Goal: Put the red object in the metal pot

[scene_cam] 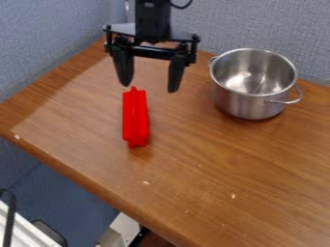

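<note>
The red object (135, 117) is a long bright red bar lying flat on the wooden table (219, 183), left of centre, its length running towards the camera. The metal pot (253, 83) stands upright at the right back, shiny and empty, with a small loop handle on its right side. My black gripper (151, 78) hangs pointing down just above and behind the far end of the red bar. Its two fingers are spread wide, one on each side of the bar's line, with nothing between them.
A blue wall backs the table. The table's front left edge drops off to the floor, where a chair-like frame (19, 217) shows at the lower left.
</note>
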